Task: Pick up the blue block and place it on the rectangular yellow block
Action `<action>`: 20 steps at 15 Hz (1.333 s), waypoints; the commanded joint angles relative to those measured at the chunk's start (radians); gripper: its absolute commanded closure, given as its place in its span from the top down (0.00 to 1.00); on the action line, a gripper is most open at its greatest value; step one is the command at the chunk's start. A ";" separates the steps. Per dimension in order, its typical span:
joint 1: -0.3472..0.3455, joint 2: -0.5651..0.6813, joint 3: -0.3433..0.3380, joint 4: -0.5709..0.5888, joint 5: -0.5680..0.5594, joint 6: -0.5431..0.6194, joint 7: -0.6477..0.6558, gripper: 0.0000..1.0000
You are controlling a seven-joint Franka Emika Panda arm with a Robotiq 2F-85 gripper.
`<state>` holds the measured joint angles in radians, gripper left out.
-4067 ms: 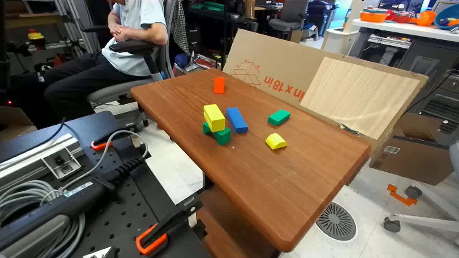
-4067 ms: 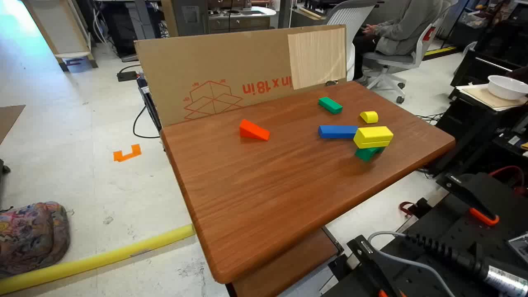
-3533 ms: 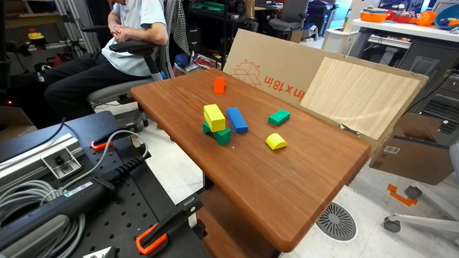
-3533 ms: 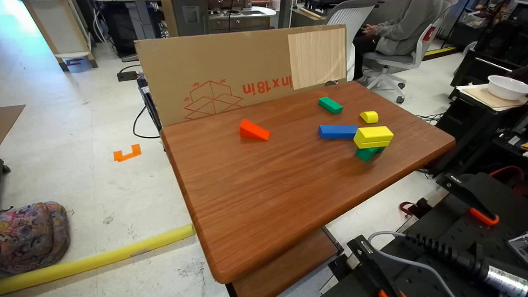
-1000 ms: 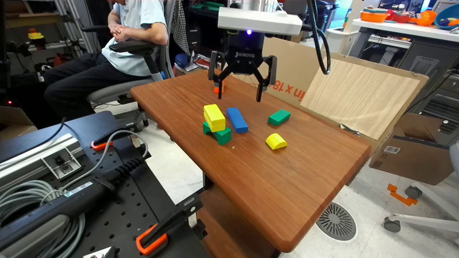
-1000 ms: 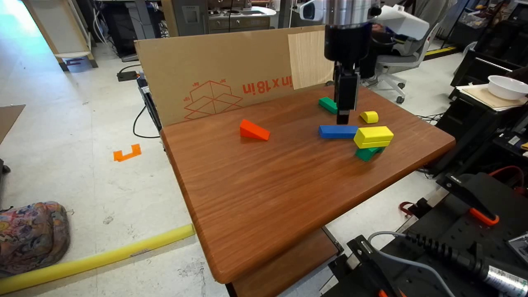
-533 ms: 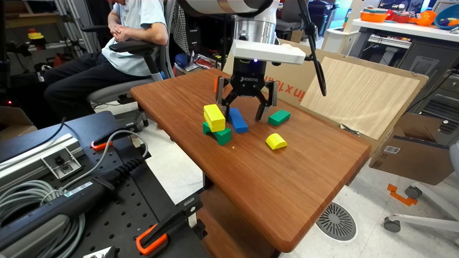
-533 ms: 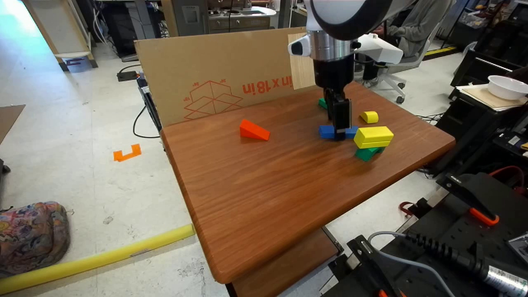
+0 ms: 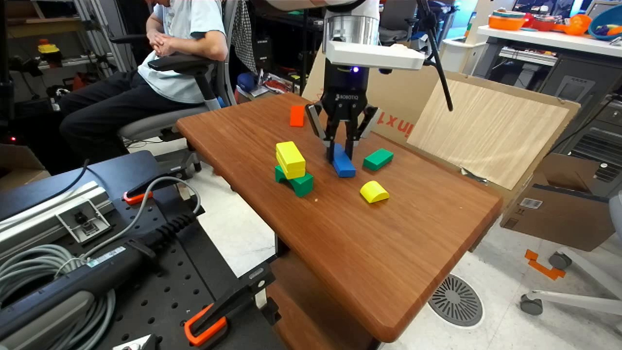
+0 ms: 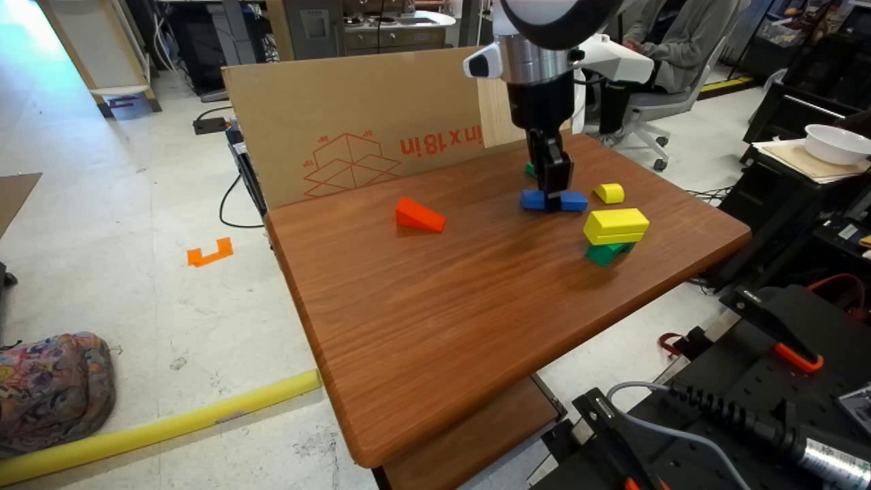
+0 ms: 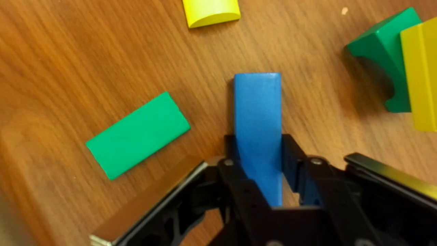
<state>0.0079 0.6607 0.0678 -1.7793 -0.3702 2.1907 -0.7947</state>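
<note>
The blue block [image 9: 344, 168] is between the two fingers of my gripper [image 9: 341, 155], which press on its long sides near the middle. In the wrist view the blue block [image 11: 257, 106] runs lengthwise out past the fingertips. Whether it touches the table or hangs just above it, I cannot tell. The rectangular yellow block [image 9: 291, 159] rests on top of a green arch block [image 9: 302, 185], to the left of the gripper in that exterior view. At the right edge of the wrist view this yellow block [image 11: 421, 75] is partly cut off.
A flat green block [image 9: 378, 159] lies close to the blue block, with a half-round yellow block [image 9: 374, 192] nearby. An orange wedge [image 10: 420, 216] stands farther off on the table [image 10: 435, 327]. A cardboard sheet [image 10: 286, 122] rises along one table edge.
My gripper came down over the blue block and its fingers closed on it. Over the last half second the block shifted with the gripper, away from the yellow-and-green stack.
</note>
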 commanded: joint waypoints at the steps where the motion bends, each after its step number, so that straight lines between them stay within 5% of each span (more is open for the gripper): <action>1: 0.010 -0.021 -0.005 -0.015 -0.017 0.002 0.004 0.09; 10: 0.007 -0.297 -0.042 -0.280 -0.032 0.050 0.261 0.09; 20: 0.004 -0.592 -0.037 -0.631 -0.127 0.150 0.276 0.09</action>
<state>0.0085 0.1398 0.0307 -2.3160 -0.4502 2.2799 -0.5254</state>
